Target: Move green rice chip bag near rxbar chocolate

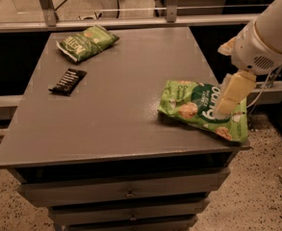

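Where the counter (121, 114) begins at its left edge: rxbar chocolate (67, 81), lying flat. Far left corner: smaller green bag (86, 42). Right edge, toward the near corner: green rice chip bag (193, 107), flat. Gripper (223, 110) lowered over the bag's right half; its grip state cannot be told.

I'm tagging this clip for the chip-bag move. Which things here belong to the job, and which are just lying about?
Job:
green rice chip bag, near the right front corner of the table
rxbar chocolate, at the left
end effector, over the bag's right part

Lying about:
smaller green bag, at the back left
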`<state>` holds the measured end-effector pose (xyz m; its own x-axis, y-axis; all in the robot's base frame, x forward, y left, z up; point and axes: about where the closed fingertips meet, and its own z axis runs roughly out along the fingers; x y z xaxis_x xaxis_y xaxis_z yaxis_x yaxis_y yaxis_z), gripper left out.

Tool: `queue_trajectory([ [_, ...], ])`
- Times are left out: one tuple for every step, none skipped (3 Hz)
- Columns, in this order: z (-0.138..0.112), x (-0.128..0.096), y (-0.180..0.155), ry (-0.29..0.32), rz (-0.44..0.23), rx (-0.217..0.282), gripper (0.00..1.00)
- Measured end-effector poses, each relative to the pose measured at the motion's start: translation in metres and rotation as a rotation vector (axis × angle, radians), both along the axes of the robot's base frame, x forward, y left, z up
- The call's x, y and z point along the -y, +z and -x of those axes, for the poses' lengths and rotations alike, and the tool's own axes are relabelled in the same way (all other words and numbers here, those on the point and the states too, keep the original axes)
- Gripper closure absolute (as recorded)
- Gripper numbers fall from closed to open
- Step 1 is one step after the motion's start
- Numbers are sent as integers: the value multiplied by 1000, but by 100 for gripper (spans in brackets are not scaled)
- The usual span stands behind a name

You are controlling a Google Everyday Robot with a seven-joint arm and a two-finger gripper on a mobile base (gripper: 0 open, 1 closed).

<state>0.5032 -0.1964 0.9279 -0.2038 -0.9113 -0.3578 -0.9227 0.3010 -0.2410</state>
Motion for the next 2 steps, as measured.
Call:
queue_trajectory([
  [-13, -19, -19, 9, -64, -16, 0],
  [-16, -36, -44, 13, -129, -61, 0],
])
